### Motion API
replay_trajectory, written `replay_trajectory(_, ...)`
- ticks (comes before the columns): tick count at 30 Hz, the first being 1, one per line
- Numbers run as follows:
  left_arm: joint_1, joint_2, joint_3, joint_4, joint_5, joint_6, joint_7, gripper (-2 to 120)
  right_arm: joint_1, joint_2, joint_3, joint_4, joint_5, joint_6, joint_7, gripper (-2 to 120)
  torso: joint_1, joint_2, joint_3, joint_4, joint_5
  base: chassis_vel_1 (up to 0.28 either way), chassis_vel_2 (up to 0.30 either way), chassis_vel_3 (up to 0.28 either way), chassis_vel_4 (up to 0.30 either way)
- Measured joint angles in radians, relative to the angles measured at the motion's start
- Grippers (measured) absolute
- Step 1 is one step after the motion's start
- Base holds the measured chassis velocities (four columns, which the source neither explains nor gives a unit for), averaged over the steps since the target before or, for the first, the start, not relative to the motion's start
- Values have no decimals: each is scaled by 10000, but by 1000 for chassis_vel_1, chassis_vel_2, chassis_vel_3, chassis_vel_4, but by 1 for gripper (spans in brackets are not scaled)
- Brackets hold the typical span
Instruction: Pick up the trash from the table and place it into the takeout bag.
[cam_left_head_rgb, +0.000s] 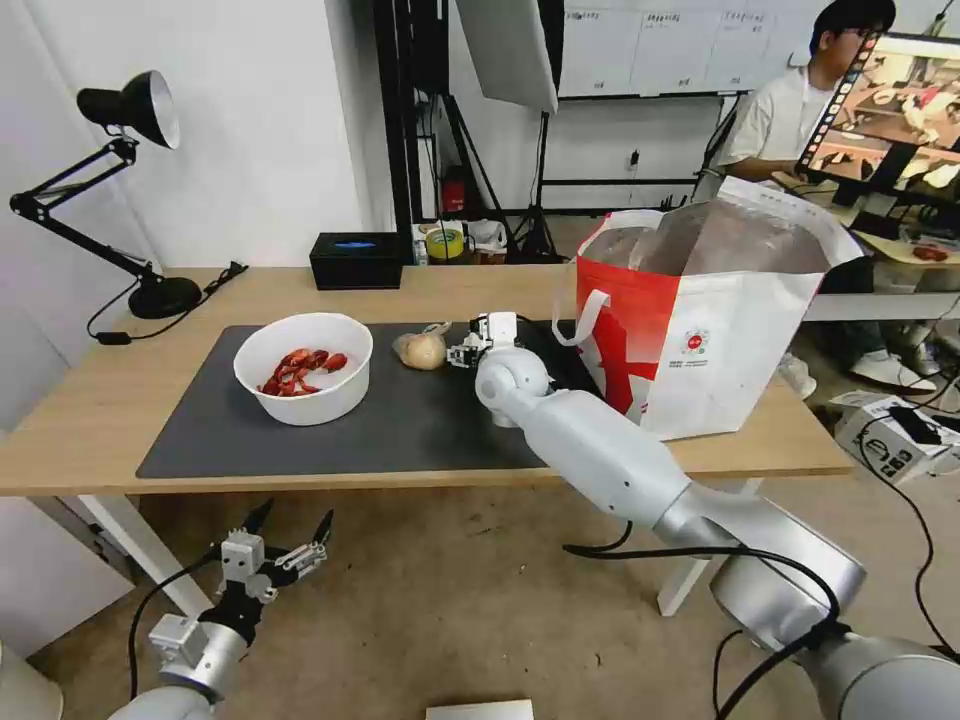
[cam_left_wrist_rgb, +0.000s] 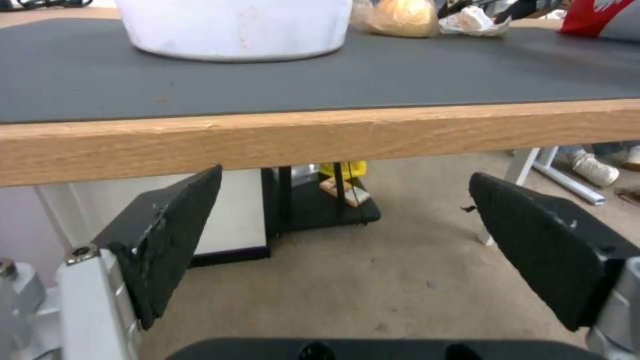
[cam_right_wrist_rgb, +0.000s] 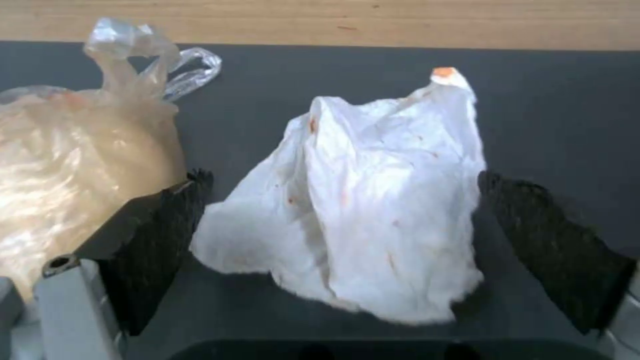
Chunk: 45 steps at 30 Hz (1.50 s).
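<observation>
Your right end effector (cam_right_wrist_rgb: 340, 220) sits wide open over the crumpled tissue (cam_right_wrist_rgb: 360, 200) on the surface's grey mat (cam_left_head_rgb: 300, 440), fingers straddling it, gripping nothing; the bagged lump (cam_right_wrist_rgb: 73, 165) touches one finger. The left end effector (cam_left_head_rgb: 285, 540) hangs open below the near edge.

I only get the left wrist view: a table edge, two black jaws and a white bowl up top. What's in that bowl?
Observer: Red shellfish scraps lie in the bowl.
Operator: Where is the other arm?
Observer: The right gripper is down at the mat, its jaws open on either side of a crumpled tissue.
Operator: I see a red corner far off. What is it?
Observer: That is the takeout bag, standing open at the table's right end, with silver lining inside.
</observation>
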Motion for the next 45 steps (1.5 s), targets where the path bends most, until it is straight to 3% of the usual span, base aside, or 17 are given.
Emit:
replay_trajectory(10, 3, 64, -2, 6, 6, -27, 42, 100, 243, 367, 150, -1197, -425, 6, -868, 98, 0, 0, -1, 0, 0, 0, 0, 0, 0)
replay_trajectory(28, -196, 268, 139, 57, -62, -30, 23, 100, 76, 41, 122, -660, -289, -105, -852, 36, -1, 2, 0, 0, 1, 0, 0, 0, 0)
replay_trajectory(36, -182, 310, 157, -12, -73, -24, -2, 100, -185, -698, -3, 565, -101, 137, -950, 6, 0, 0, 2, 2, 2, 0, 0, 0, 0)
replay_trajectory(38, -166, 313, 158, -38, -74, -22, -11, 100, -291, -973, -35, 966, -62, 187, -951, 0, 0, -1, 1, 3, 3, 0, 0, 0, 0)
replay_trajectory(45, -135, 332, 158, -130, -88, -15, -38, 100, -640, -1691, -55, 2196, -50, 319, -962, 0, 0, -1, 2, 2, 3, 0, 0, 0, 0)
